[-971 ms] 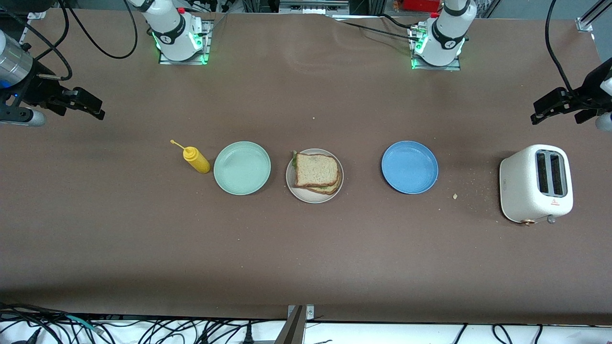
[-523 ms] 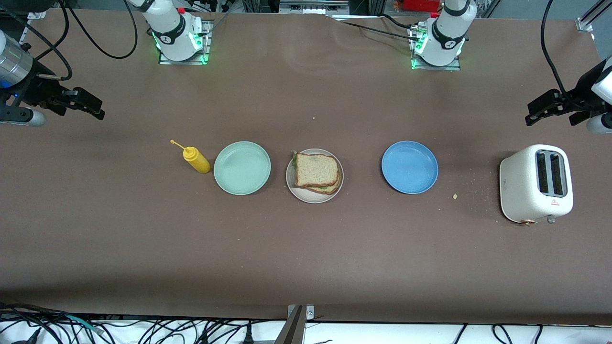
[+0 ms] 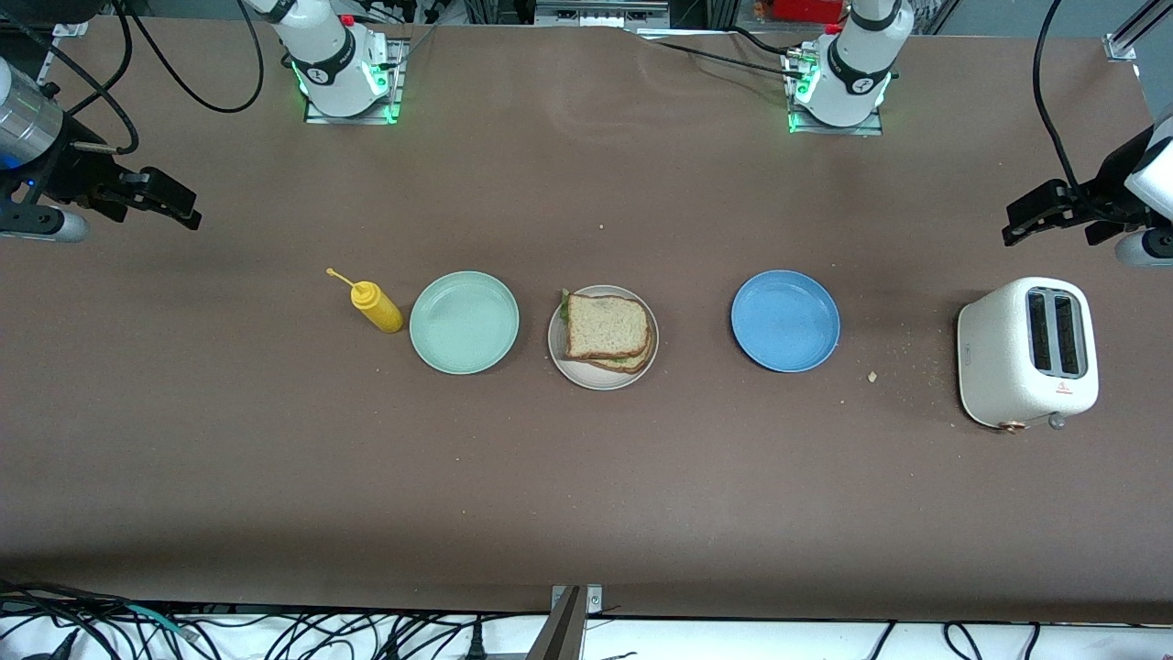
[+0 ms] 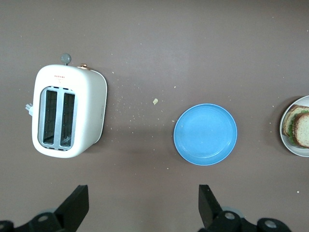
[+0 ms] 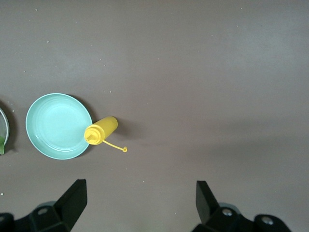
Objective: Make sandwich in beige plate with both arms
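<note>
The sandwich (image 3: 608, 331) lay on the beige plate (image 3: 561, 353) in the middle of the table (image 3: 586, 477), well apart from both grippers. It was two square slices of light-brown bread with dark crusts, the top slice sitting a little askew over the bottom one, with a ruffle of green lettuce showing at two of its corners. In the left wrist view only part of it showed, at the frame's edge (image 4: 300, 128), resting on the plate (image 4: 285, 141).

The left gripper (image 3: 1031, 218) hung in the air at the left arm's end of the table, over bare tabletop just beside the toaster (image 3: 1026, 353), its forearm reaching in from the edge of the front view. Its fingers (image 4: 77, 202) stood spread wide, holding nothing. From that wrist, the toaster (image 4: 67, 112) and the blue plate (image 4: 205, 134) lay below the gripper (image 4: 142, 203), the blue plate (image 3: 785, 321) between the gripper and the sandwich, with crumbs scattered on the table between plate and toaster.

The right gripper (image 3: 169, 203) hung at the right arm's end of the table, over bare tabletop, well apart from everything. Its fingers (image 5: 75, 195) were likewise spread and empty. From that wrist's view of the gripper (image 5: 140, 198), the yellow squeeze bottle (image 5: 100, 132) stood upright beside the mint-green plate (image 5: 58, 126). In the front view the bottle (image 3: 376, 306) sat just beside the mint-green plate (image 3: 464, 322), which sat beside the beige plate.
</note>
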`<state>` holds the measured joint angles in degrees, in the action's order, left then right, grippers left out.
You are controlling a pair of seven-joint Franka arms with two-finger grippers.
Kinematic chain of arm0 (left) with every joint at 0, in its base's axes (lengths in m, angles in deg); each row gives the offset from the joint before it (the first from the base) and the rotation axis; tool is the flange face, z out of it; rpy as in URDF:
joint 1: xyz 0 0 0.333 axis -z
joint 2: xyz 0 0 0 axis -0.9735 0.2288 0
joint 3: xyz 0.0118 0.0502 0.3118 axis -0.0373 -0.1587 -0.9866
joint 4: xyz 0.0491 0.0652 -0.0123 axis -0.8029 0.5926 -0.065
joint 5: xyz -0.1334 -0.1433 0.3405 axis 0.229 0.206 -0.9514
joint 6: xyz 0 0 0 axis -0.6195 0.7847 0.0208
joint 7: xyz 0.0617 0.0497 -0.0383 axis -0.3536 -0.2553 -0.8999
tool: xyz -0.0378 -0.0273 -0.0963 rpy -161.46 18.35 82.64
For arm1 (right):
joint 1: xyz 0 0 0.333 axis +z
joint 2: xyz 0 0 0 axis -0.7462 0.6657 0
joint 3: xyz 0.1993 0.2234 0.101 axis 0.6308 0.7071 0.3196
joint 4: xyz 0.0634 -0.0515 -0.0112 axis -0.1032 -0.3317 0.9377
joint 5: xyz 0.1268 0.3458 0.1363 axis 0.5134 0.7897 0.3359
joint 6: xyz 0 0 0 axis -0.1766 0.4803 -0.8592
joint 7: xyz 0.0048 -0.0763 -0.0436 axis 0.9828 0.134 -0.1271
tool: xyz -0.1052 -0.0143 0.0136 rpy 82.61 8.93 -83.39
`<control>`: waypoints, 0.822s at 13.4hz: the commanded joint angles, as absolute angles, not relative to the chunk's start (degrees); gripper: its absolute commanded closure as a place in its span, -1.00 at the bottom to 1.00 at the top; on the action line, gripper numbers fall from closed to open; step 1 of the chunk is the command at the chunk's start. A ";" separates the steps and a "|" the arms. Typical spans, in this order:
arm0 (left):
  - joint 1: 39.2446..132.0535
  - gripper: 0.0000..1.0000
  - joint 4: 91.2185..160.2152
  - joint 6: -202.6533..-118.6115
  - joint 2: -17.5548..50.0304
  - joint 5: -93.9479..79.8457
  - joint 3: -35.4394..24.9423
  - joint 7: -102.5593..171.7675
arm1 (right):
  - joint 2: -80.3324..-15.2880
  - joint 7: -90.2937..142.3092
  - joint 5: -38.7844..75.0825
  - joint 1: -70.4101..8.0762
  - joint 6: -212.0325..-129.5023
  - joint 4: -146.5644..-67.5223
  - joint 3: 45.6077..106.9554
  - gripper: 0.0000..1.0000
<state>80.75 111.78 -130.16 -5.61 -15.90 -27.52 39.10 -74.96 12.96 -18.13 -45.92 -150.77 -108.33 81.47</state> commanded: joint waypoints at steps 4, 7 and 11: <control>80.03 -1.00 110.56 -128.99 -5.16 -14.90 -27.00 39.56 | -74.53 13.51 -18.26 -46.24 -149.89 -107.25 81.73 -1.00; 80.11 -1.00 110.56 -129.07 -4.82 -14.90 -27.09 39.47 | -74.53 13.51 -18.26 -46.24 -149.89 -107.25 81.73 -1.00; 80.03 -1.00 110.64 -129.07 -4.73 -14.90 -27.00 39.47 | -74.53 13.51 -18.26 -46.24 -149.89 -107.25 81.73 -1.00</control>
